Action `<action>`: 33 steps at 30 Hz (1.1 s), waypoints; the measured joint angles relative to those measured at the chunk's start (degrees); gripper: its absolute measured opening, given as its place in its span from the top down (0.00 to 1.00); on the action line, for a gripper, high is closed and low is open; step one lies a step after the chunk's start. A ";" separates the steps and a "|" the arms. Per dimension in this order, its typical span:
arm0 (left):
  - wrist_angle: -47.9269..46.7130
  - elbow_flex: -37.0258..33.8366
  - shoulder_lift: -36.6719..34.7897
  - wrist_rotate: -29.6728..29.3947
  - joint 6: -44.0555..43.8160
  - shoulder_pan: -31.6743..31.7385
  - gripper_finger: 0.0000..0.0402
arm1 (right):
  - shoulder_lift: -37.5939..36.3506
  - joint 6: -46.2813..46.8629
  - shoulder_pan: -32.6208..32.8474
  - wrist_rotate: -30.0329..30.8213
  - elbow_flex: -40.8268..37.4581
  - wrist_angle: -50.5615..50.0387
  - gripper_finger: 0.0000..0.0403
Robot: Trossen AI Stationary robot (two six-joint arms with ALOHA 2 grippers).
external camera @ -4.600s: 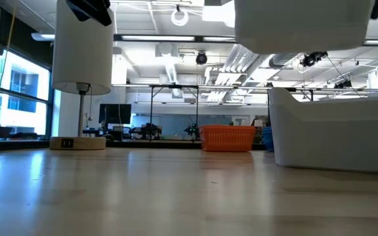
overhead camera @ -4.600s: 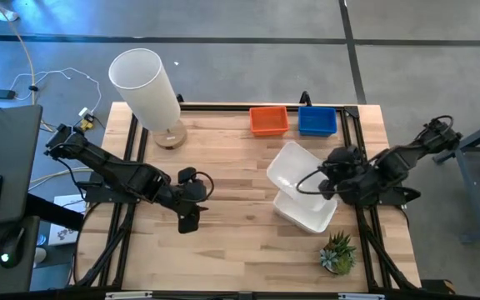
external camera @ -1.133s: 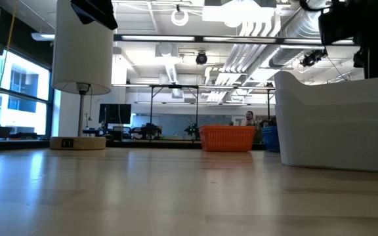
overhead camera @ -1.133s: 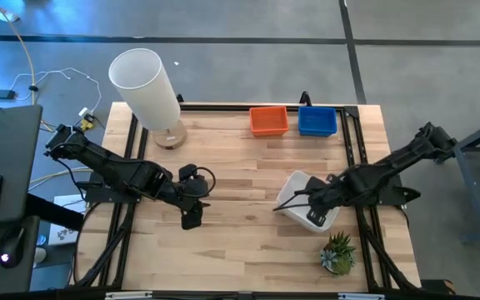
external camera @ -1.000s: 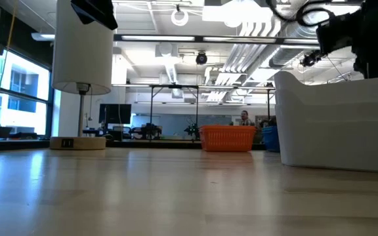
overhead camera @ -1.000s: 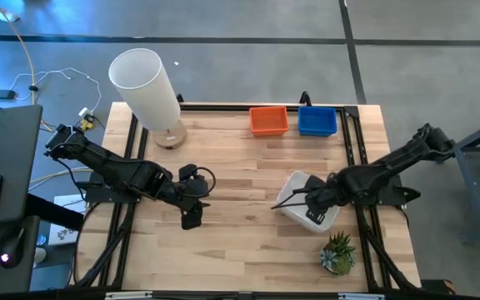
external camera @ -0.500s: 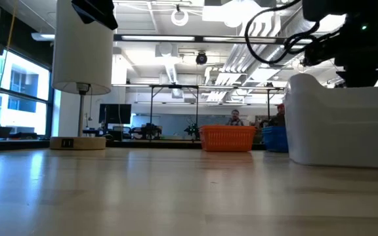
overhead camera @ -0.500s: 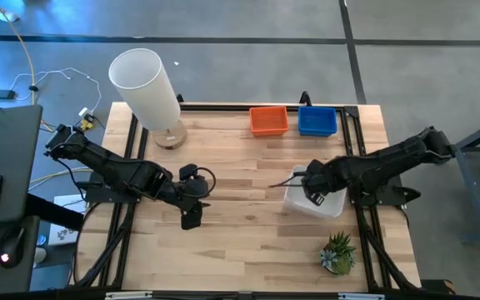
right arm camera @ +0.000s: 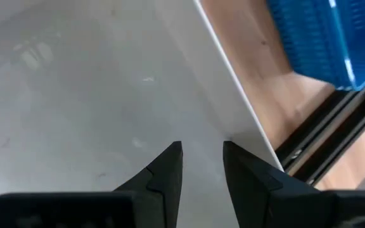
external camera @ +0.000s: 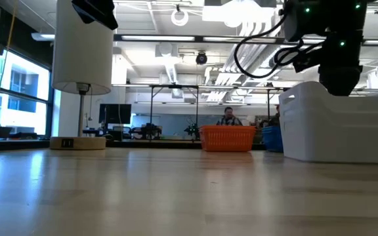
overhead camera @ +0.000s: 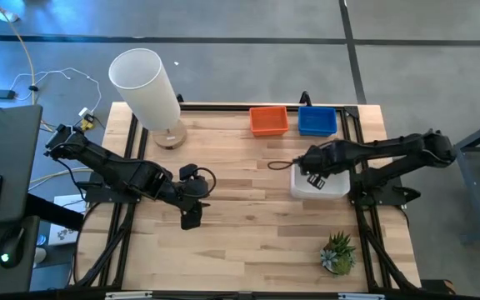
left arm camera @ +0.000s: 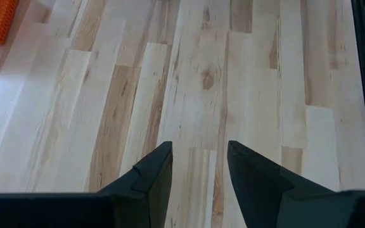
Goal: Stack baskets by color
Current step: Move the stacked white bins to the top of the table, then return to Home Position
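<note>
The counter (overhead camera: 240,242) is a light wood-plank top on a dark frame, standing on a grey floor. The white basket (overhead camera: 327,185) sits near its right edge. The orange basket (overhead camera: 269,121) and blue basket (overhead camera: 317,121) stand side by side at the far edge. The right tool (overhead camera: 313,177), fingers apart, hangs over the white basket's interior. The left tool (overhead camera: 188,220), fingers apart and empty, hovers over bare planks. A white lamp (overhead camera: 147,87) occupies the far left corner, a potted plant (overhead camera: 337,252) the near right. Beyond, a person (external camera: 228,118) stands under ceiling ducts.
</note>
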 joint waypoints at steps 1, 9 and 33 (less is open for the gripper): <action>0.00 0.00 -0.01 -0.01 0.00 0.01 0.66 | 0.00 -0.86 -0.92 0.37 0.00 0.10 0.75; 0.00 0.00 0.00 0.00 0.00 0.01 0.66 | -0.02 -7.46 -6.64 4.01 0.00 1.63 0.75; 2.95 -0.07 -3.37 0.17 4.81 -1.20 0.66 | -0.09 -2.23 -0.40 -0.94 12.83 -7.55 0.74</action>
